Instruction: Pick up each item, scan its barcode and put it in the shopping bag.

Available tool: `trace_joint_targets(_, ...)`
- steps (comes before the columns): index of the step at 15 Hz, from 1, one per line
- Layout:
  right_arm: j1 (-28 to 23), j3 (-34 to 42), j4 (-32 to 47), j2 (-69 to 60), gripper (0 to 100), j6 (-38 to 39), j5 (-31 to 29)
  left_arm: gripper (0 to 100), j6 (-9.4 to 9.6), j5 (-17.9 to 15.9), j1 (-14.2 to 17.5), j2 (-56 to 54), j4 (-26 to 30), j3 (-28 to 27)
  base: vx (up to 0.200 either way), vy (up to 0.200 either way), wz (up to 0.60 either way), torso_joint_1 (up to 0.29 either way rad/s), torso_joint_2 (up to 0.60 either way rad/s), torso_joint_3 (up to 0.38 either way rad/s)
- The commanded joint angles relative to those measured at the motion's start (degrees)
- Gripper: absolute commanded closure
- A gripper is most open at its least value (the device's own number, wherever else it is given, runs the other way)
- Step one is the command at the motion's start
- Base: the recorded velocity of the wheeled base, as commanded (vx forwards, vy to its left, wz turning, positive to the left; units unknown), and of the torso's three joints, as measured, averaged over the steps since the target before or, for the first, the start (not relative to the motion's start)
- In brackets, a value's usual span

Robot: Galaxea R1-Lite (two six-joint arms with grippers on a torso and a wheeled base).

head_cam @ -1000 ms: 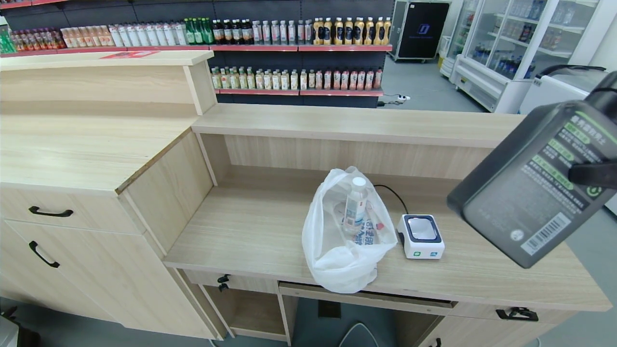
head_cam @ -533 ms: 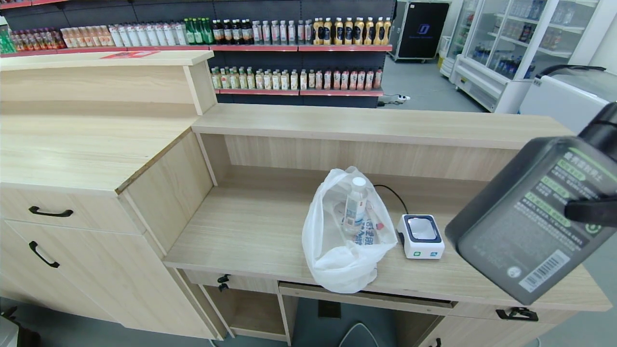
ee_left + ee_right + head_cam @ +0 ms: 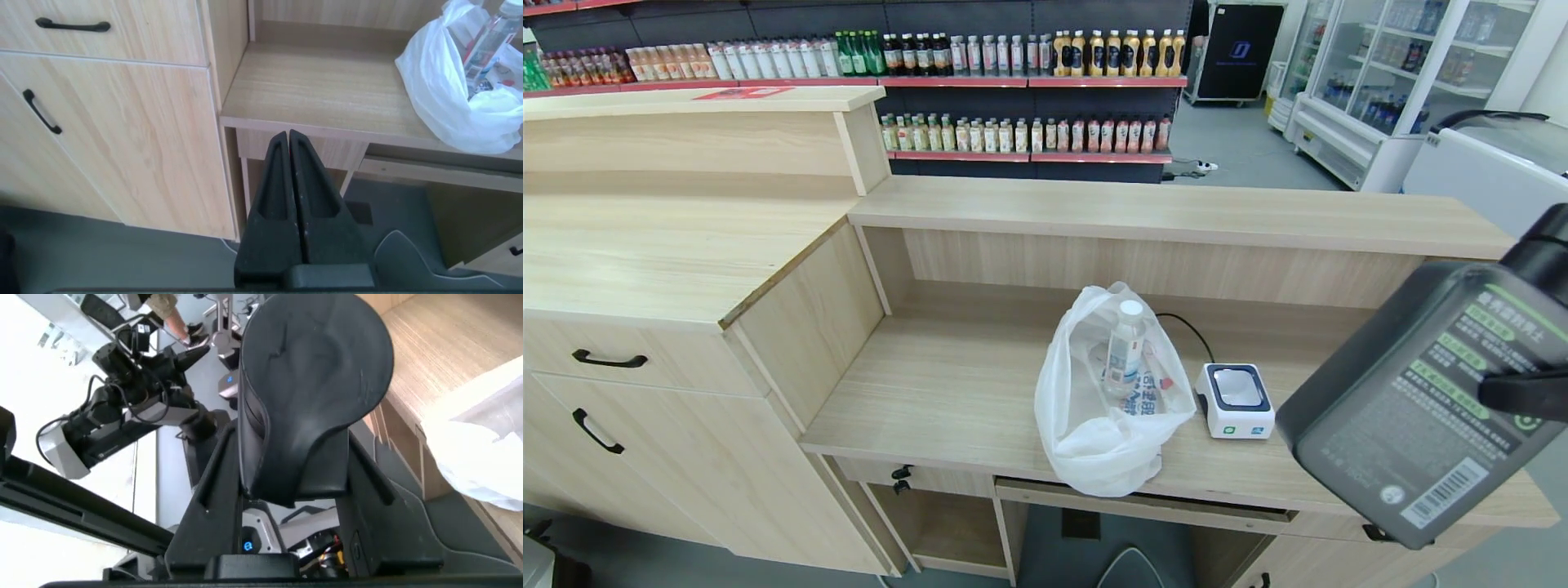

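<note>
One table (image 3: pixel 947 392): pale wood, carrying a bag and a scanner (image 3: pixel 1235 400). Nothing on it braces the bag.
Bag (image 3: pixel 1086 425): white, soft plastic, mouth open upward, just left of the scanner. Likely fault: a big item catches the limp rim or tips the bag over.
Dark bottle (image 3: pixel 1429 408): large, flat-sided and tilted, held in the air to the right of the scanner and well apart from it. Its barcode (image 3: pixel 1444 492) sits at the low corner and faces up toward the head camera, away from the scanner's window. Likely fault: no reading unless the bottle is turned over.
Right hand (image 3: pixel 296 478): pinching the dark bottle across its flat faces, one thin finger (image 3: pixel 1523 394) lying over the label. Likely fault: the bottle swivels or slips in so narrow a hold while it is turned.
Left hand (image 3: pixel 288 175): pressed together, holding nothing, low in front of the table's edge, well apart from the bag, so it cannot steady the bag.
Scanner: small white box, window facing up, with a cord (image 3: pixel 1188 327) running behind it.
Clear bottle (image 3: pixel 1125 347): upright inside the bag, taking up room in the opening.
</note>
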Motion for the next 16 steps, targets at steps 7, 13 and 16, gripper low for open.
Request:
trace_joint_targets(7,0.35,0.20,-4.71,5.47,100,-0.33,-0.31,100,0.00,0.04,0.06,-0.02,0.00,0.00,0.000,0.000,0.00,0.000,0.00,0.000)
trace_joint_targets(13,0.35,1.16,-4.97,6.09,100,-0.51,-0.31,100,0.00,0.04,0.06,-0.02,0.00,0.00,0.000,0.000,0.00,0.000,0.00,0.000)
trace_joint_targets(16,0.44,1.16,-4.97,6.62,100,-0.60,-0.31,100,0.00,0.04,0.06,-0.02,0.00,0.00,0.000,0.000,0.00,0.000,0.00,0.000)
